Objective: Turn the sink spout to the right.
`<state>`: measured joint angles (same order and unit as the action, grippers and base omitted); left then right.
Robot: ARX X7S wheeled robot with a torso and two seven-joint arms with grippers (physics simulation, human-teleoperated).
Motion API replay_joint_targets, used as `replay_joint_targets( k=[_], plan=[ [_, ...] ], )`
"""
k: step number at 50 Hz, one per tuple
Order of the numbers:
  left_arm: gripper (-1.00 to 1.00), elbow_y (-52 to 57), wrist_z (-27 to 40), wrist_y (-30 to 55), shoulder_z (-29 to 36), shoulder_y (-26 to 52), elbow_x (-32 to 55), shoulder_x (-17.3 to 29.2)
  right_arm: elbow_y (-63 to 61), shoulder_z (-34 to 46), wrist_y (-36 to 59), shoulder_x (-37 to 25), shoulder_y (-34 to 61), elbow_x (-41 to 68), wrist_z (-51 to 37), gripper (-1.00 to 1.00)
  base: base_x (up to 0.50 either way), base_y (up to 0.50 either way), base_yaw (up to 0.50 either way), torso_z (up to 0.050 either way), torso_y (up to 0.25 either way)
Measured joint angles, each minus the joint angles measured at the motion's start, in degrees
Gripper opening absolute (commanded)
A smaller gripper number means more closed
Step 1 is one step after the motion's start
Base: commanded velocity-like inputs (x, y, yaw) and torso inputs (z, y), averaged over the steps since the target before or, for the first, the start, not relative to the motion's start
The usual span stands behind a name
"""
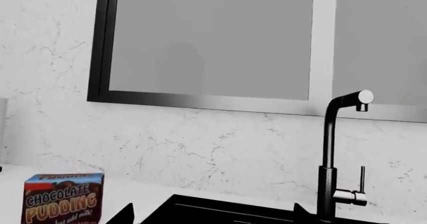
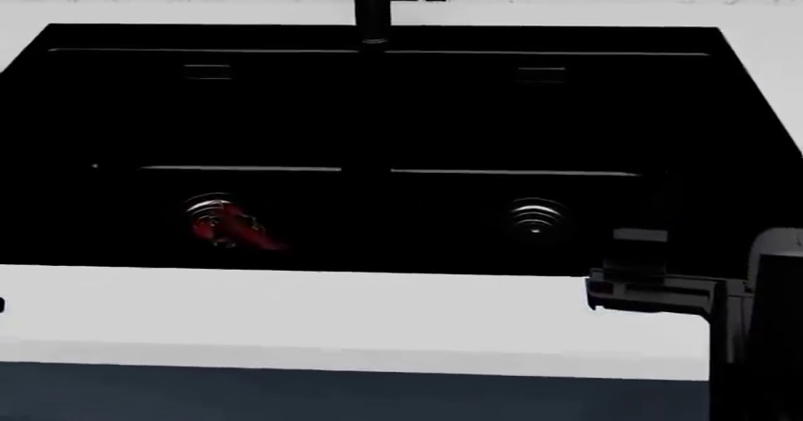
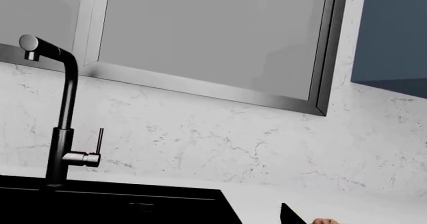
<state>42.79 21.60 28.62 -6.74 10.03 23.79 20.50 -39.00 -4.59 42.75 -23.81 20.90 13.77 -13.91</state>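
The sink spout (image 1: pixel 328 134) is a slim black tube on a thicker base column, standing behind the sink (image 1: pixel 200 209); its outlet head points toward the basins. It shows again as the spout (image 3: pixel 67 99) in the right wrist view, and only its base (image 2: pixel 371 7) reaches into the head view. The black double sink (image 2: pixel 376 101) fills the head view. My left gripper (image 1: pixel 212 216) is open, its two tips wide apart, short of the sink and well off the spout. My right gripper (image 3: pixel 213 219) is open over the counter by the sink's right end; one fingertip (image 3: pixel 290 216) shows.
A thin lever (image 1: pixel 362 179) with a silver stub juts from the spout's base. A chocolate pudding box (image 1: pixel 63 199) stands on the white counter left of the sink. A red object (image 2: pixel 236 228) lies by the left drain. My right arm (image 2: pixel 671 289) hovers over the front counter.
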Motion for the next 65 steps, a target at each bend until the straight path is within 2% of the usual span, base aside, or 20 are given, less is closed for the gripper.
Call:
replay_joint_targets(
  k=[25, 49, 65],
  plan=[
    [1.0, -0.1, 0.3, -0.5, 0.0, -0.4, 0.4, 0.4, 0.6, -0.1, -1.7, -0.1, -1.2, 0.3, 0.1, 1.0, 0.3, 0.14, 0.0, 0.0, 0.0],
    [1.0, -0.8, 0.4, -1.0, 0.5, -0.5, 1.0, 0.5, 1.9, 0.1, -3.8, 0.0, -2.6, 0.3, 0.0, 1.0, 0.3, 0.01, 0.0, 0.0, 0.001],
    [1.0, -1.3, 0.4, -1.6, 1.0, -0.8, 1.0, 0.5, 2.5, 0.4, -4.6, 0.1, -3.2, -0.1, -0.5, 1.0, 0.15, 0.0, 0.0, 0.0, 0.0]
  ],
)
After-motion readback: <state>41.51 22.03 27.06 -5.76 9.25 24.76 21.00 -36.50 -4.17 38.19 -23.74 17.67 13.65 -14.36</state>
